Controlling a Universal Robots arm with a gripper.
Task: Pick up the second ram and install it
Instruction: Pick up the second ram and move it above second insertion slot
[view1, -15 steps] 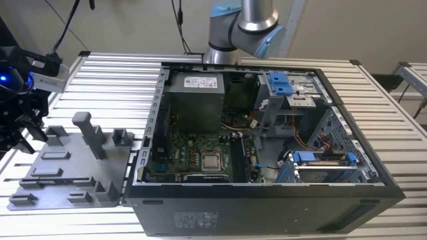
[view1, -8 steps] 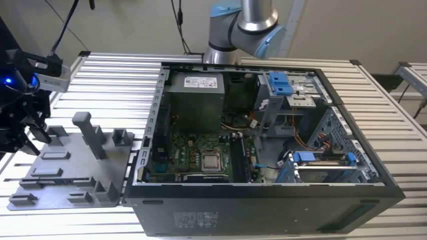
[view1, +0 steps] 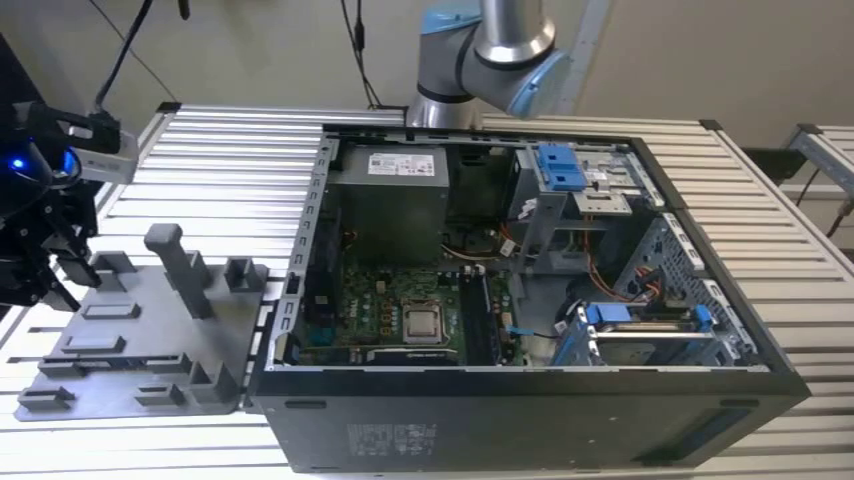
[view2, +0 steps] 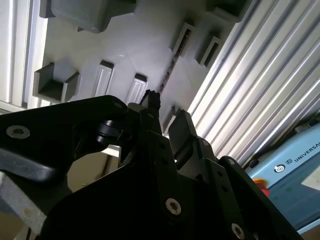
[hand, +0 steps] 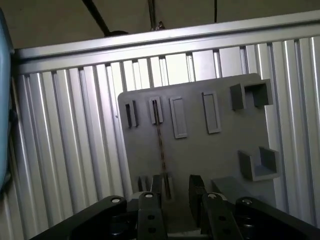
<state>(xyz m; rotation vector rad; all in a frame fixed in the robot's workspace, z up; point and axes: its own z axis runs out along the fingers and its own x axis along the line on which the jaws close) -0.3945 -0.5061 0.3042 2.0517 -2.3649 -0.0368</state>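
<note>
The second ram (hand: 161, 145) is a thin dark stick seen edge-on, standing in slots of the grey tray (hand: 210, 150). In the second wrist view the ram (view2: 173, 64) runs as a narrow dark line across the tray (view2: 125, 45). My gripper (hand: 177, 195) hangs above the tray with its fingers apart and nothing between them. One finger (hand: 157, 192) is close over the ram's near end, and the other finger (hand: 197, 192) stands off to the side. In the exterior view my gripper (view1: 56, 272) is at the far left, over the tray (view1: 134, 350).
An open computer case (view1: 534, 400) fills the middle of the slatted metal table (view1: 227, 170), with its motherboard (view1: 400, 310) lying flat inside. Blue drive brackets (view1: 567, 170) stand at the case's far side. A tall grey post (view1: 180, 265) and blocks rise from the tray.
</note>
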